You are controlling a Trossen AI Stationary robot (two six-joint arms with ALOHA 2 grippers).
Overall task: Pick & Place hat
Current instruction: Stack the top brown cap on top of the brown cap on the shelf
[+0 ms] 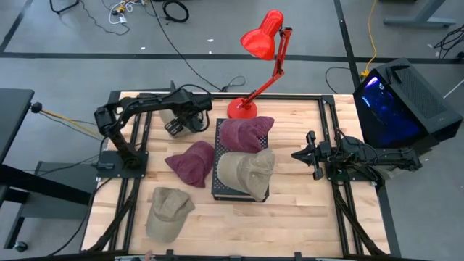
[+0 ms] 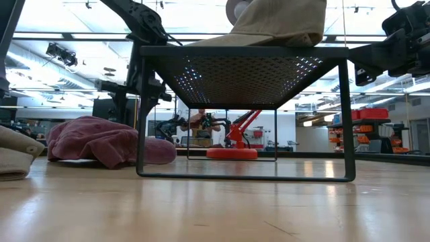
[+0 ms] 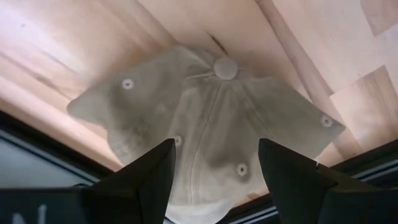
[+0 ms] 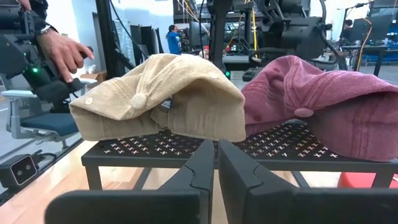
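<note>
Hats lay scattered: a tan cap (image 1: 168, 210) sat crumpled on the bench (image 1: 304, 210) nearest; a maroon one (image 1: 192, 162) beside the black rack (image 1: 215, 190); tan (image 1: 248, 171) and maroon (image 1: 246, 133) caps atop it. Left end effector (image 1: 176, 125) hung apart, empty; right end effector (image 1: 299, 154) together.

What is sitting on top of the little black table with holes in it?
Two caps sit on the black perforated stand: a tan cap and a maroon cap, side by side and touching. The caps cover most of the stand's top, so that part is hidden.
</note>
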